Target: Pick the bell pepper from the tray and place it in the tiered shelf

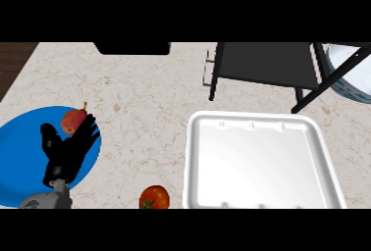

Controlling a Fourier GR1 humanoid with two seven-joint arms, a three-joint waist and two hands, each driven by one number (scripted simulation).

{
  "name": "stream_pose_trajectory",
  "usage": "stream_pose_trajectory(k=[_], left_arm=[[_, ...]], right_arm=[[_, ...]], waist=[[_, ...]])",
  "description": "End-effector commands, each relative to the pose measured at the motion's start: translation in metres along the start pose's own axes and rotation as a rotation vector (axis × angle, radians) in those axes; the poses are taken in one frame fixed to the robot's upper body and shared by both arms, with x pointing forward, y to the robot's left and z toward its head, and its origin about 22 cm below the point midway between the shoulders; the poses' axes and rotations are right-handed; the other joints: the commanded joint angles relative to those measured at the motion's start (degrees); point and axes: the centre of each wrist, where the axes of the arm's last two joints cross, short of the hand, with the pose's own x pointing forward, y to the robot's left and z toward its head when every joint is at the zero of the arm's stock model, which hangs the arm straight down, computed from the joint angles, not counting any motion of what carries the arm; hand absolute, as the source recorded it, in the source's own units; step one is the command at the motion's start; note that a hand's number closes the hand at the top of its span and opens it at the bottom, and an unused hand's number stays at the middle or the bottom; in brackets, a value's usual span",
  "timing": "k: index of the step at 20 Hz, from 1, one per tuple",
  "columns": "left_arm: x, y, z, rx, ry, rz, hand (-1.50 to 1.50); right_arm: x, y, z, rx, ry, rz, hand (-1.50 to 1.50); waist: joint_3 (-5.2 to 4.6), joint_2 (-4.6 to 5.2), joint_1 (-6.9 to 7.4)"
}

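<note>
One tomato [154,197] nearest, red-orange with a green stem scar, lying on the speckled beige desk [145,93] at the lower edge, just beside the near-left corner of the tray. One left hand [69,149] visible, black, rising from a grey forearm at lower left, hovering over the blue plate [18,147]. Fingers straight and spread, pointing away toward the far side, curled round nothing; fingertips [91,122] reaching the near side of a red fruit, though whether touching or merely overlapping cannot be told. No right hand anywhere in view. One blue plate, round, cut off by the left edge. One red fruit [72,119] on the plate's far rim, reddish with a yellow patch and a thin stem sticking up, more like a pear or apple than a bell pepper. One white tray [261,162], rectangular with rounded corners, to the right of the plate, holding nothing visible. One tiered shelf [264,66] farther back, dark panel on black legs, standing just beyond the tray's far edge. One round white dish with a blue rim [355,83] partly hidden behind the shelf at far right. One black object [132,47] at the far edge, too cropped to name.
</note>
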Motion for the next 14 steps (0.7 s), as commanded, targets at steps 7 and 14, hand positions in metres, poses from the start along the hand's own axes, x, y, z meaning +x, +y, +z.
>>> stream_pose_trajectory(k=[7, 14], left_arm=[[-0.007, 0.005, 0.002, 0.034, 0.032, 0.023, 0.00], [-0.007, 0.010, 0.006, 0.018, 0.046, 0.017, 0.00]], right_arm=[[-0.017, -0.087, -0.019, -0.320, 0.084, -0.093, -1.50], [-0.027, -0.192, -0.017, -0.280, 0.088, -0.127, -1.50]], waist=[[-0.14, -0.33, -1.35], [-0.13, -0.52, -1.86]])
